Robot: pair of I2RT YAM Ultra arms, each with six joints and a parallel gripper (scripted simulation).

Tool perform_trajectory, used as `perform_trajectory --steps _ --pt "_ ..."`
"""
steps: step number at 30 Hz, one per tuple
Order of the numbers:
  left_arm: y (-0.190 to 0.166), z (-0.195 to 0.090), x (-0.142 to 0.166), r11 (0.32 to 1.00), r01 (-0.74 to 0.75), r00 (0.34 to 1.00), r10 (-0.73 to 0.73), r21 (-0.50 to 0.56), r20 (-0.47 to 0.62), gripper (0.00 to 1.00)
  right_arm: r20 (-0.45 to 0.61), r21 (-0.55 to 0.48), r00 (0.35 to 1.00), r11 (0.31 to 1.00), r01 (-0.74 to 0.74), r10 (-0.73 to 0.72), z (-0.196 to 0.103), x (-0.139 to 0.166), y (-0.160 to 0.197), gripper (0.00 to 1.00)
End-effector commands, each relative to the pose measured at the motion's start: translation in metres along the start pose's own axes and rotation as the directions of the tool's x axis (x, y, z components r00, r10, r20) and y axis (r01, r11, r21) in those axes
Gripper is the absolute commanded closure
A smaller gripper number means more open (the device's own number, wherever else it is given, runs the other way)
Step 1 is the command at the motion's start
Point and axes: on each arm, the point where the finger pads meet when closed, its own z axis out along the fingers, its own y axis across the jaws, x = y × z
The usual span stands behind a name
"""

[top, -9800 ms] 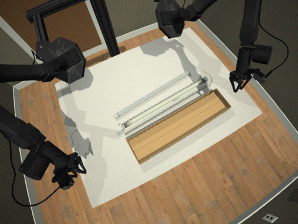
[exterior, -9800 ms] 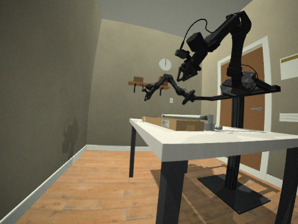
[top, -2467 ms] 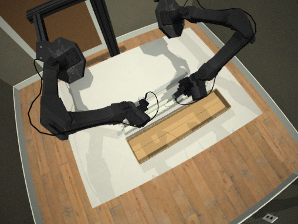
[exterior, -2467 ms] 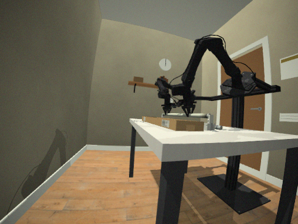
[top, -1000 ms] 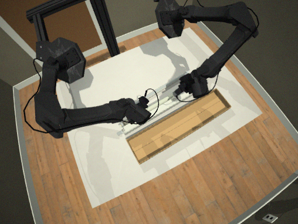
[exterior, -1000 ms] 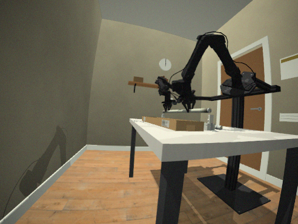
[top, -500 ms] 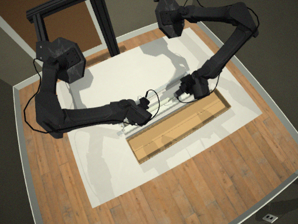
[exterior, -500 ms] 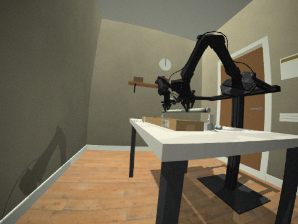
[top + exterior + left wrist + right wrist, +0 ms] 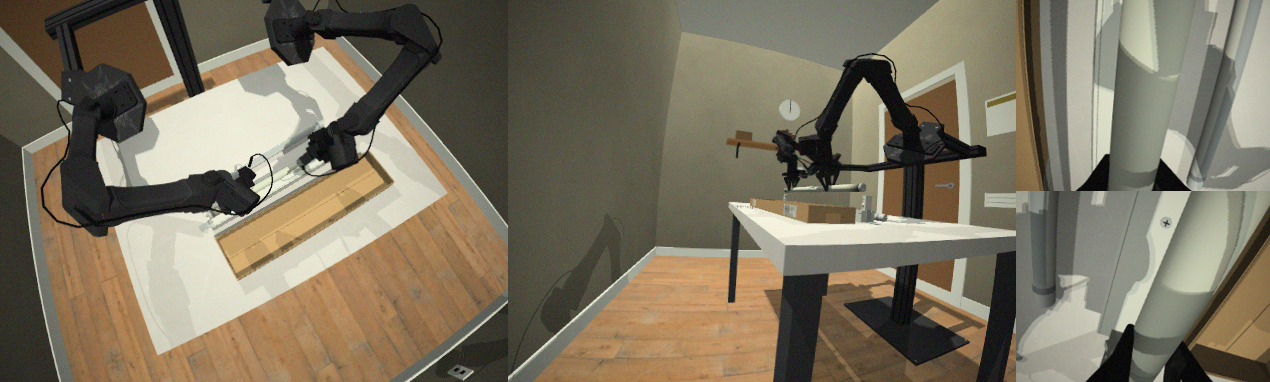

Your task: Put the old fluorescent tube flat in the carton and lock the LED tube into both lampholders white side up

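Above the counter, the old fluorescent tube hangs between the two arms, out of its lampholders and roughly level. Seen from the top, it runs from about two o'clock down to eight o'clock. The left pincer has it near the two o'clock end, and the right pincer near the eight o'clock end. Both pincers are only slightly open, their fingers closed against opposite sides of the tube.

Beneath the tube lies the light fixture, with a cross-head screw showing on its white body. In the exterior view a lampholder stands upright beside the near end of the carton, below the raised tube.

Toward five o'clock of the fixture in the top view, the open carton sits flat on the counter just beside it, with no tube on its floor. Toward eleven o'clock, on the fixture's other side, the LED tube lies near the counter's surface, apart from both pincers; which way its white side faces cannot be told.
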Motion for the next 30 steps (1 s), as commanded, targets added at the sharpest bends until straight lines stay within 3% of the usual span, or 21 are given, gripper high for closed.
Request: perform_trajectory --steps 1,30 --pt "0.005 -0.011 -0.012 1.000 -0.013 0.998 0.014 -0.021 0.054 0.89 0.040 -0.006 0.999 1.000 0.020 -0.019 -0.002 -0.016 0.003 0.89" --pt "0.031 -0.011 -0.012 0.999 -0.036 0.998 0.036 0.010 0.046 0.89 0.038 -0.024 0.999 1.000 0.018 -0.018 -0.001 -0.015 -0.025 0.89"
